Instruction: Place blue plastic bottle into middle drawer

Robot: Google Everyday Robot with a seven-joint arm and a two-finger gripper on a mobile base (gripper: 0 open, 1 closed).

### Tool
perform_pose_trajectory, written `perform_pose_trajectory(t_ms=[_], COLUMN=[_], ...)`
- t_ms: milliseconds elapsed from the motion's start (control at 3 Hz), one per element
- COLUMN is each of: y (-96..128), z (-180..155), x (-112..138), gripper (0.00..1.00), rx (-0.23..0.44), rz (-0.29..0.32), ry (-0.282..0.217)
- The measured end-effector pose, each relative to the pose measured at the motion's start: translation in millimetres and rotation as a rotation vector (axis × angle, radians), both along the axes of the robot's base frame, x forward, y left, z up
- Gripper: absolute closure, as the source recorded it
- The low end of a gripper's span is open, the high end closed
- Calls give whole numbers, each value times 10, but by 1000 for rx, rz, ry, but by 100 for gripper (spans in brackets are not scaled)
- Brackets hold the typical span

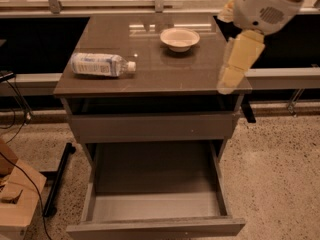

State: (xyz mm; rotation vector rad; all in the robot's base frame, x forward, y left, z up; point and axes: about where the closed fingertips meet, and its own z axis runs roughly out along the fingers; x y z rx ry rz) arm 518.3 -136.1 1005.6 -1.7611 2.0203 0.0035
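One pincer [231,74], cream-coloured, hangs at upper right of frame over the table's [165,76] right edge. Open or closed: open. Nothing seen in it. Bowl [179,38] sits up-left of it, toward the back. Blue plastic bottle [100,64] lies on its side near the table's left edge, cap pointing right, well apart from the pincer. Middle drawer [155,204] stands pulled out at bottom of frame. Judgement: travel left in front of the bowl, then come down mid-label, square across the bottle's long axis, so it doesn't roll.
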Motion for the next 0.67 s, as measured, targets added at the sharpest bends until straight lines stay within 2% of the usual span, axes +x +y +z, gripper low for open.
perform_pose_trajectory(t_ms=[333, 667], y=[8, 155], z=[16, -109], x=[1, 55], gripper=[0, 0], rx=[1, 35], rz=[0, 1], ry=[-8, 14])
